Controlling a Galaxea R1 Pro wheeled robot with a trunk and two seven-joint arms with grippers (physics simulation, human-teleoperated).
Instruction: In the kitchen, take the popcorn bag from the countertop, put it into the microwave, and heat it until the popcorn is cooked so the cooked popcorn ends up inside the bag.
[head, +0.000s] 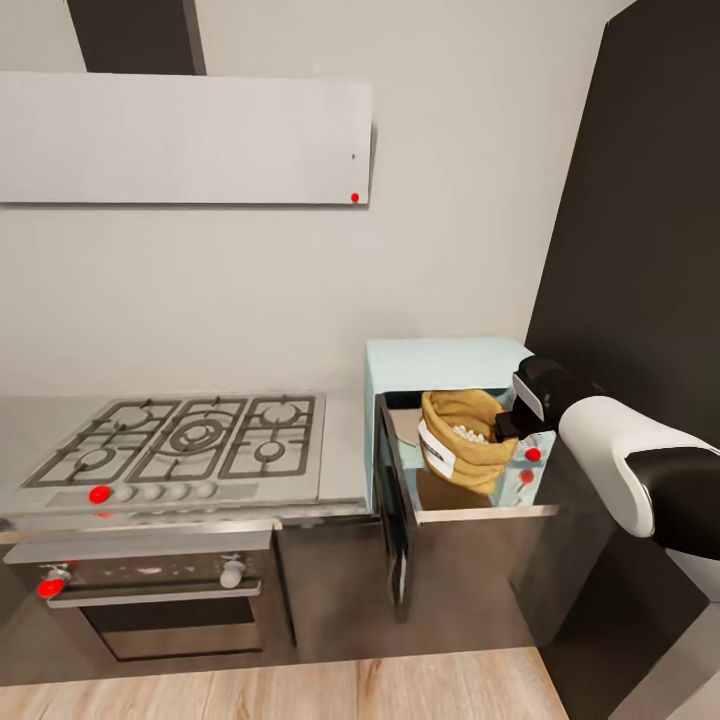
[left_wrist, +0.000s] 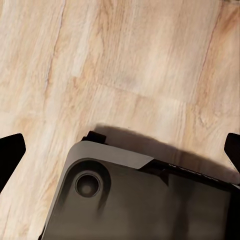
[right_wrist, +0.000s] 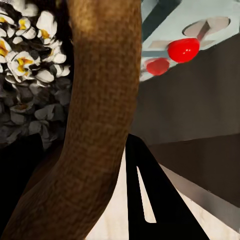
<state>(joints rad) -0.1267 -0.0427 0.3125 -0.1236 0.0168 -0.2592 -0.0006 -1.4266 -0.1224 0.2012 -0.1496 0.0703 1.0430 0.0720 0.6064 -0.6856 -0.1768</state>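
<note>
Here right claw (head: 507, 424) reaches into open microwave (head: 445, 362), clenched on popcorn bag (head: 462, 440) rim; left claw (left_wrist: 120, 150) spread over floor.

The popcorn bag (head: 462, 438) looks like rough woven cloth, the countertop (head: 345, 440) smooth and glossy, the hob (head: 185, 440) brushed metal, the floor (left_wrist: 125, 65) matt pale wood.

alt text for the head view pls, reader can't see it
The right gripper holds a tan popcorn bag of white popcorn at the mouth of a pale mint-blue microwave, whose dark door hangs open. To the left, a gas hob sits in the grey countertop above a built-in oven.
</note>
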